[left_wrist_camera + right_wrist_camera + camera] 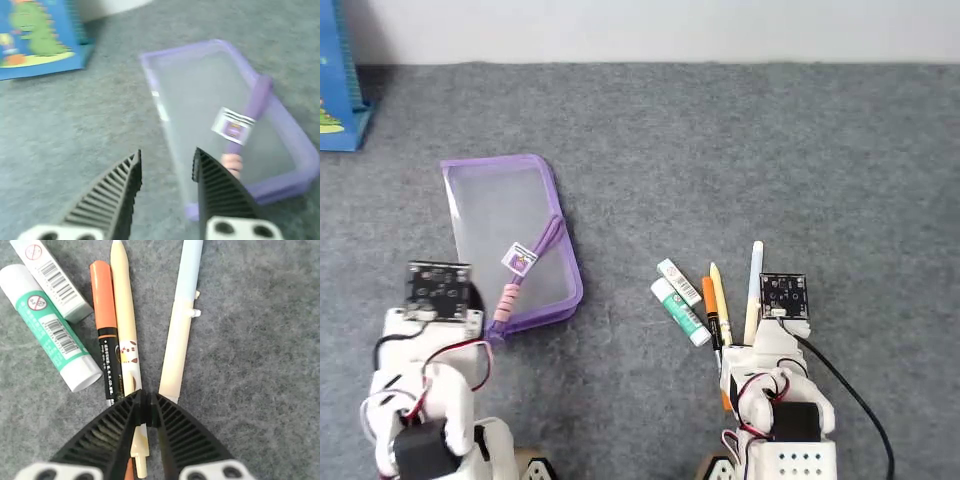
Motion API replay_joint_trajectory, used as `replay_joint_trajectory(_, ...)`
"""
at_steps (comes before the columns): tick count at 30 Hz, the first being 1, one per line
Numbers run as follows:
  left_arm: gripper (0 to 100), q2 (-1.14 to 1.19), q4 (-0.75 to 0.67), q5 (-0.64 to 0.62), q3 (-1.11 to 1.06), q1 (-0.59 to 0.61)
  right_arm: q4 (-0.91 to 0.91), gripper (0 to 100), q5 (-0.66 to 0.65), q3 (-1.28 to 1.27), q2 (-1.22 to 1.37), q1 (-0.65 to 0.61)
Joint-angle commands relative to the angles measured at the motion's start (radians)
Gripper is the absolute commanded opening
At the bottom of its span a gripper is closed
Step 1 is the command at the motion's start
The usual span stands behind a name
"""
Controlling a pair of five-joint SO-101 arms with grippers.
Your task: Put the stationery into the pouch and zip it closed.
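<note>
Pouch [505, 235] flat on bench [720, 150], left side, mouth not visibly open (pens [124, 325] could jam there). Left pincer [165, 165] spread at its near corner. Right pincer [146, 407] clenched, empty, over pens: crowded, may drag neighbour.

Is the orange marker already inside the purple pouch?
No, the orange marker lies on the grey mat beside the glue stick, away from the pouch.

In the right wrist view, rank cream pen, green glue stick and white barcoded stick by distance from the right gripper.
1. Cream pen, passing directly under the right gripper.
2. Green glue stick, beyond the orange marker beside that pen.
3. White barcoded stick, behind the glue stick, farthest.
</note>
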State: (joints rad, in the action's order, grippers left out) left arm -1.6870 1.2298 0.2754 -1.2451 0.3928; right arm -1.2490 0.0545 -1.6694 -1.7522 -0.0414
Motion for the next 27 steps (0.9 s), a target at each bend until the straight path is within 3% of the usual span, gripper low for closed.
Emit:
replay_joint_trajectory(1, 17, 0.003, 0.005, 0.011, 0.102, 0.127, -0.002, 0.9, -0.009, -0.012, -0.004, -0.045)
replay_joint_trajectory(11, 17, -0.002, 0.051, 0.012, 0.119, 0.281, -0.013, 0.9, -0.011, -0.011, -0.004, -0.202)
replay_joint_trajectory(19, 17, -0.003, 0.118, 0.009, 0.117, 0.39, -0.05, 0.9, -0.012, 0.034, -0.004, -0.194)
replay_joint_trajectory(22, 17, -0.003, 0.117, 0.008, 0.09, 0.417, -0.054, 0.9, -0.014, 0.087, -0.004, -0.116)
replay_joint_trajectory(27, 17, -0.003, 0.11, 0.008, 0.045, 0.427, 0.111, 0.8, -0.098, 0.109, -0.004, -0.094)
